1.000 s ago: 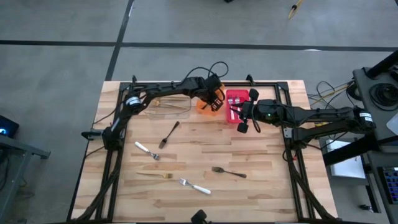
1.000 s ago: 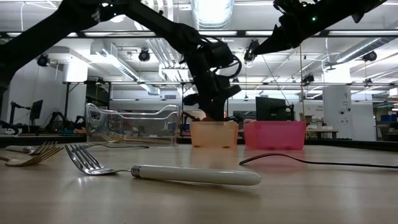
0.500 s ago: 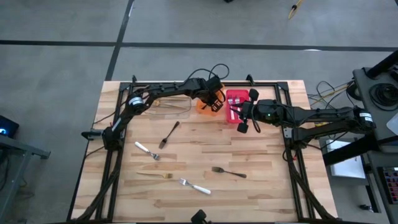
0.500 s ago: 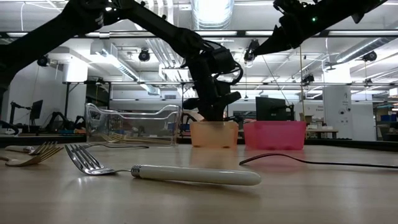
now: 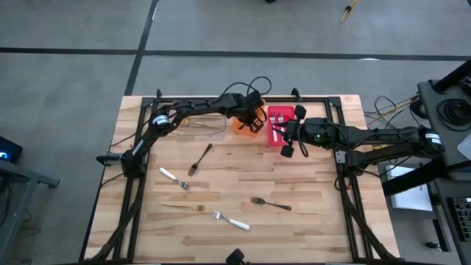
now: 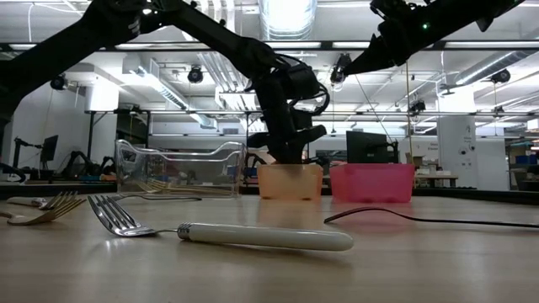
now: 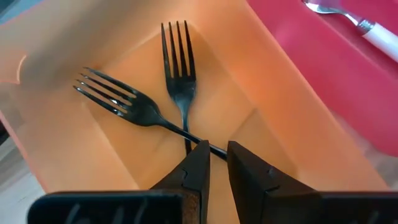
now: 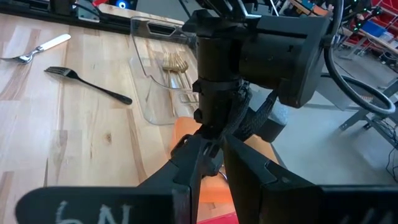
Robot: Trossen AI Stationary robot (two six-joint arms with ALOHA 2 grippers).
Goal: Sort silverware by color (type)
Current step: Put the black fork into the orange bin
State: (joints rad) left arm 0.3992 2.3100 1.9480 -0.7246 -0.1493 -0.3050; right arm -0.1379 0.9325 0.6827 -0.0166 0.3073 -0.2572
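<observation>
Two black forks (image 7: pixel 149 102) in orange bin (image 7: pixel 261 106)
</observation>
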